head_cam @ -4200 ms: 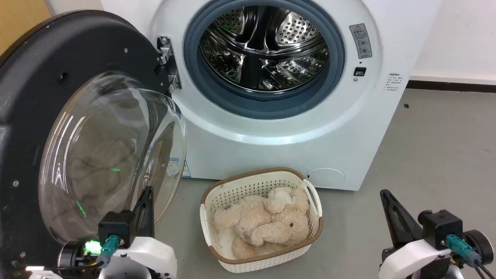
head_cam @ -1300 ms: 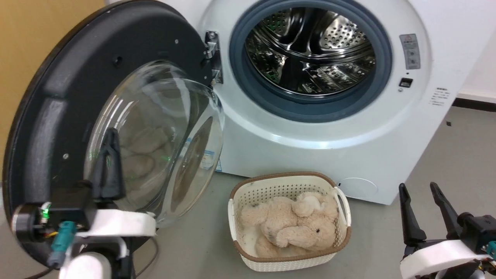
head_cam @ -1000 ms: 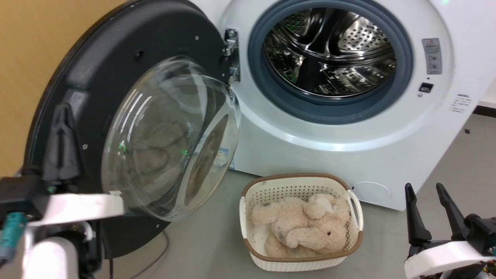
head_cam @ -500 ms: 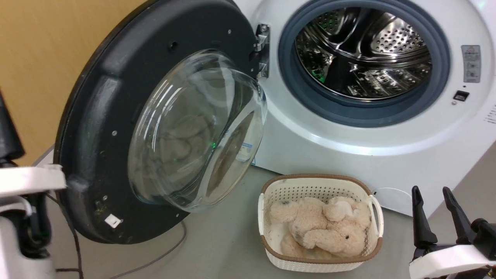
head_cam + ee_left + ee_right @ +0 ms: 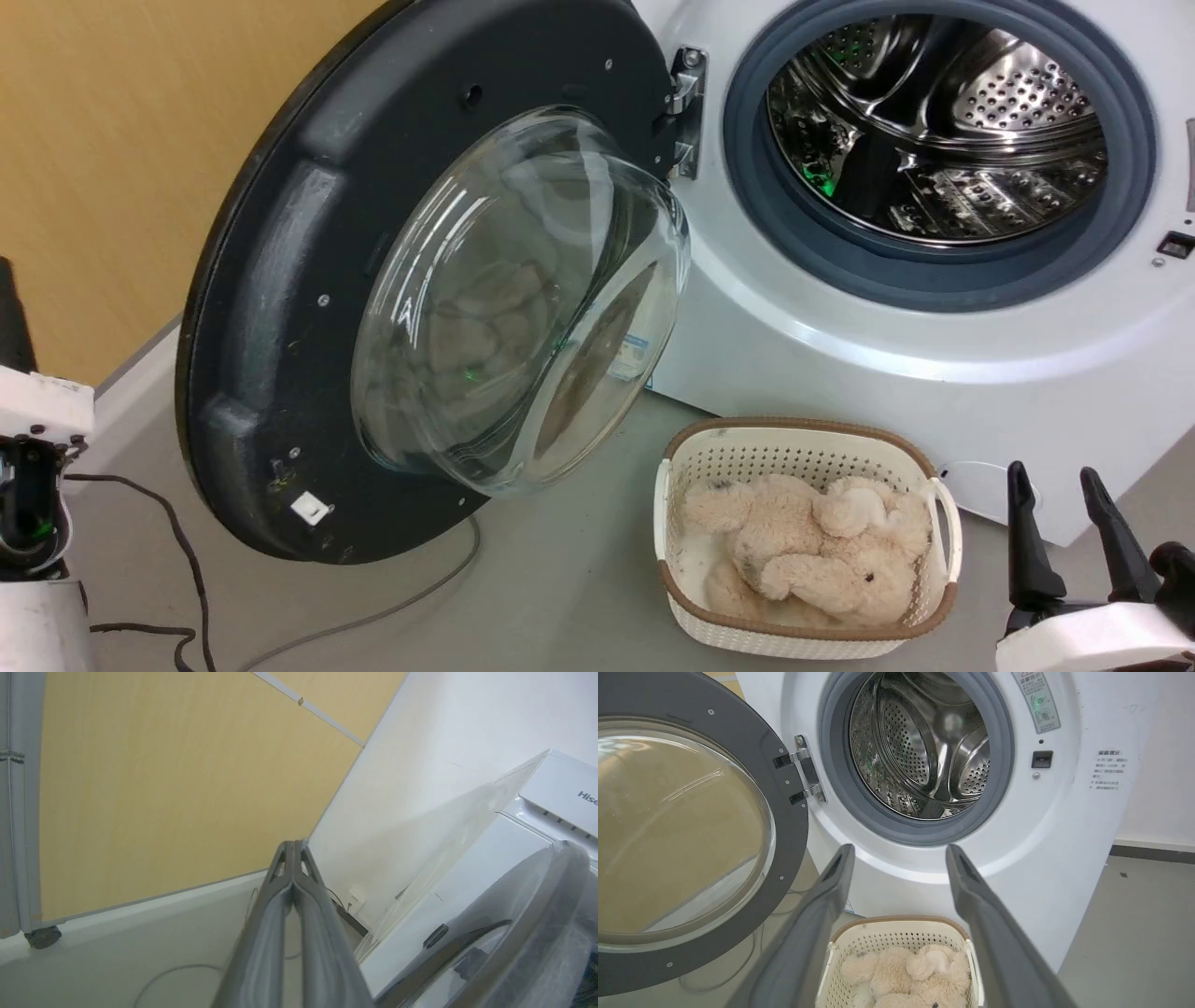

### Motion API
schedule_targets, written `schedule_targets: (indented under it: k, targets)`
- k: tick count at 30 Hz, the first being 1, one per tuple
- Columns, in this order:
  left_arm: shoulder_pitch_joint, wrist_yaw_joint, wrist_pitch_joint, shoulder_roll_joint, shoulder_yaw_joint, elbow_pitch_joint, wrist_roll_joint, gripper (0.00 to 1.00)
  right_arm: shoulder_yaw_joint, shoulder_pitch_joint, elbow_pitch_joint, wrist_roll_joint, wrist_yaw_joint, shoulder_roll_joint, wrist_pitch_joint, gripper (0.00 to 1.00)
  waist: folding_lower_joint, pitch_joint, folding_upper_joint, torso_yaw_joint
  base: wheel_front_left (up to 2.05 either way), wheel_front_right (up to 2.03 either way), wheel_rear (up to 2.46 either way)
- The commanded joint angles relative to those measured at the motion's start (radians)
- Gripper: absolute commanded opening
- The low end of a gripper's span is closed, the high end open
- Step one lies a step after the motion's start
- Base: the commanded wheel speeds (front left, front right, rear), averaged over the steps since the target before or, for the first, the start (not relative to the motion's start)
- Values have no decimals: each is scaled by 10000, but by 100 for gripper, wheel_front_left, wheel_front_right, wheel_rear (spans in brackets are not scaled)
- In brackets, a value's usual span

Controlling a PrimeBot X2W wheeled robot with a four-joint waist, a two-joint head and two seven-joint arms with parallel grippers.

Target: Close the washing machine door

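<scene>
The washing machine door (image 5: 280, 280) stands wide open, its black rim and bulging glass bowl (image 5: 523, 308) facing me. It hangs on a hinge at the left of the white washing machine (image 5: 840, 373), whose steel drum (image 5: 943, 131) is bare. My left gripper (image 5: 293, 845) is shut on nothing. It points up along the wall, beyond the door's outer edge (image 5: 537, 924), which lies to its right. The left wrist (image 5: 42, 403) shows at the head view's left border. My right gripper (image 5: 1055, 504) is open, low on the right near the basket, and faces the drum (image 5: 924, 746).
A cream basket (image 5: 938, 532) holding a beige plush toy (image 5: 812, 551) sits on the grey floor in front of the washer. Grey cables (image 5: 280, 644) lie on the floor under the door. A yellow wood panel (image 5: 112, 140) closes off the left side.
The head view has swung left, so washer and basket sit further right. My shut left gripper has gone from in front of the glass bowl to past the door's left rim. The right gripper has opened.
</scene>
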Motion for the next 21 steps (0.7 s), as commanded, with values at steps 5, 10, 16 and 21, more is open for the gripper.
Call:
schedule_targets:
  k: [5, 10, 16, 21]
  targets:
    - [-481, -231, 1111, 236, 49, 991, -1165, 0, -136, 225, 228, 200, 6, 27, -192, 100, -1, 42, 0, 168, 0, 0, 0]
    - [-588, -328, 2136, 309, -200, 1658, -2077, 0, -282, 216, 430, 357, 6, 28, -296, 100, -1, 127, 0, 281, 0, 0, 0]
    - [-317, -402, 3424, 323, -886, 1656, -3405, 0, -547, 130, 754, 626, 7, 30, -421, 100, -1, 254, 0, 392, 0, 0, 0]
    - [228, -457, 4363, 538, -1555, 1295, -4450, 0, -743, 70, 1006, 837, 7, 32, -525, 100, -1, 303, 0, 475, 0, 0, 0]
